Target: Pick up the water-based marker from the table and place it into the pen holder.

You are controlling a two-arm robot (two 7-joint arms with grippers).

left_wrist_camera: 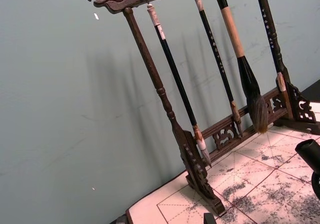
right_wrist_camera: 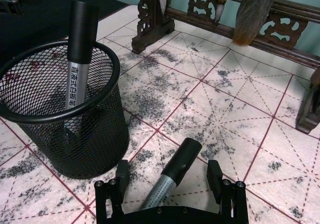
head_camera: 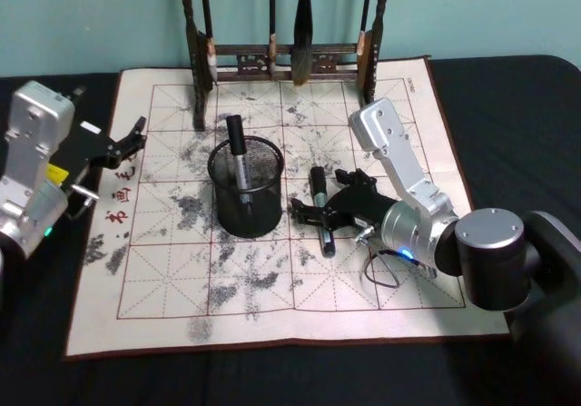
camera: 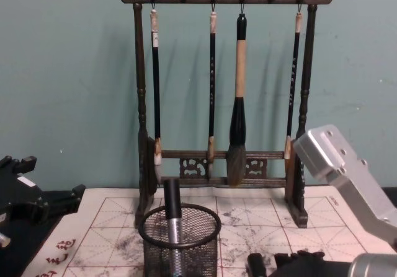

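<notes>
Head view | water-based marker [head_camera: 319, 188] lying on the table's [head_camera: 508, 97] cream mat [head_camera: 172, 270], just right of pen holder [head_camera: 247, 217] | holder contains second marker [head_camera: 237, 150] | right pincer [head_camera: 327, 197] spread astride the lying marker, not gripping | left pincer [head_camera: 127, 141] spread, at mat's left edge.

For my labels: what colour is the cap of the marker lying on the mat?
Black cap on a grey barrel; clearest in the right wrist view.

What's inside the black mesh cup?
One marker stands tilted in the pen holder, its black cap poking above the rim. The mesh dims its lower end. The right gripper, jaws open, straddles another marker outside.
</notes>
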